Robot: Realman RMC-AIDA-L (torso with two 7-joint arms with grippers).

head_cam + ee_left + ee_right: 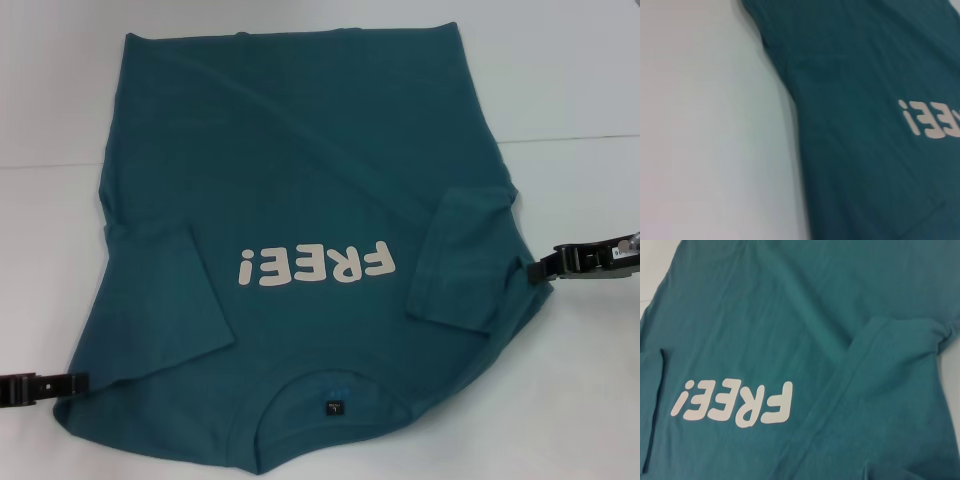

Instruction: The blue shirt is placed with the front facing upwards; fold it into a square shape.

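The blue shirt (300,170) lies flat on the white table (580,80), front up, with its round neck and small dark label (333,408) nearest me. White "FREE!" lettering (315,265) crosses the chest. Both short sleeves are folded inward over the body, one on the left (165,300) and one on the right (465,260). My left gripper (86,382) is low at the shirt's left shoulder edge. My right gripper (527,268) meets the right edge beside the folded sleeve. The left wrist view shows the shirt (865,100) and bare table; the right wrist view shows the shirt's lettering (735,402).
Bare white table surface (50,90) surrounds the shirt on the left, right and far side. A faint seam line (570,138) runs across the table behind the shirt's middle.
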